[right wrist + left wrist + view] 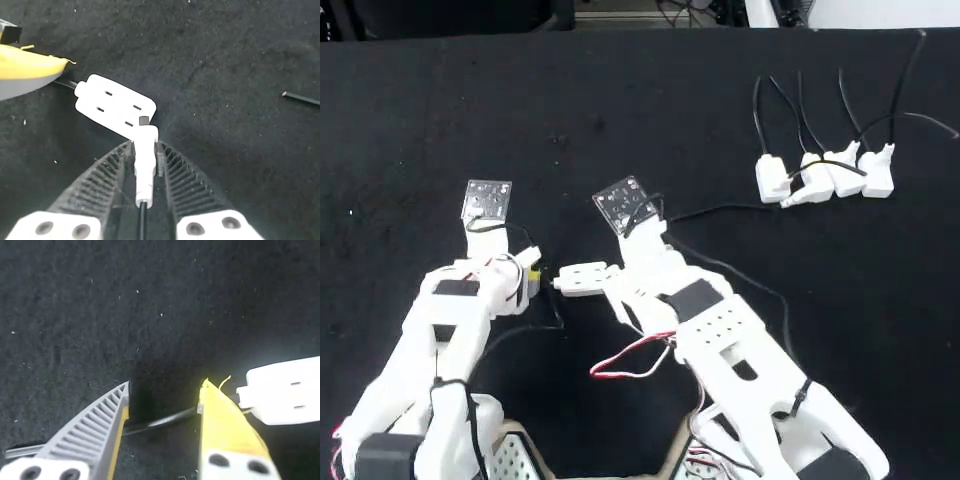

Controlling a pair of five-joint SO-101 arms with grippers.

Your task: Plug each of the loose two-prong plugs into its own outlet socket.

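Observation:
A white outlet block (pixel 582 278) (pixel 115 105) (pixel 285 390) lies flat on the black table between the two arms. My right gripper (pixel 612 287) (pixel 145 150) is shut on a white two-prong plug (pixel 144 165). The plug's front end rests against the block's near corner, with one dark prong (pixel 144 120) showing on top. My left gripper (pixel 532 276) (pixel 165 390) stands open at the block's other end, and the block's thin black cable (pixel 160 421) runs between its grey finger (pixel 100 425) and its yellow finger (pixel 225 425). Several more white plugs (pixel 825 175) lie at the far right.
The plugs at the far right trail black cords (pixel 800 110) toward the table's back edge. Another black cord (pixel 720 212) runs from the right arm toward them. The left gripper's yellow finger (pixel 30 67) appears in the right wrist view beside the block.

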